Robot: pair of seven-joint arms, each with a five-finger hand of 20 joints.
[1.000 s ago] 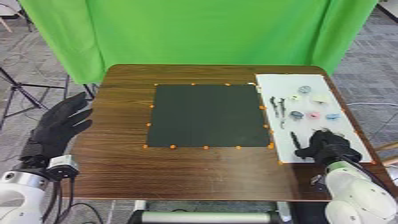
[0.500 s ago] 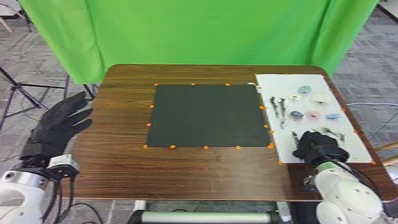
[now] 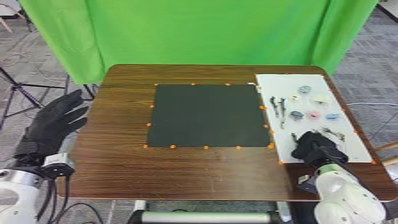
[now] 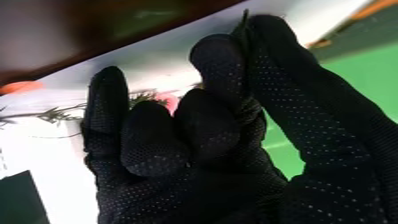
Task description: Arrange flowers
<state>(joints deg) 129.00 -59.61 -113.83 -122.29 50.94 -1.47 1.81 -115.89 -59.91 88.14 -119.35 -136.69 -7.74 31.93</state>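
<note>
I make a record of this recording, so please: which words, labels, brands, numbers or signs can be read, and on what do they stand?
None can be read.
Dark mat: no text I can make out.
White board: none I can make out.
White robot arms, left and right: any small marks are too small to read.

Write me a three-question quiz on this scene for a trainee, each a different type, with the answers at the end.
1. Which robot hand is at the white sheet?
a) left
b) right
2. True or false: a flower lies on the dark mat in the middle of the table.
3. Fill in the colour: between two bluish flowers lies a ____ one.

Key: 1. b, the right hand; 2. false; 3. pink
</note>
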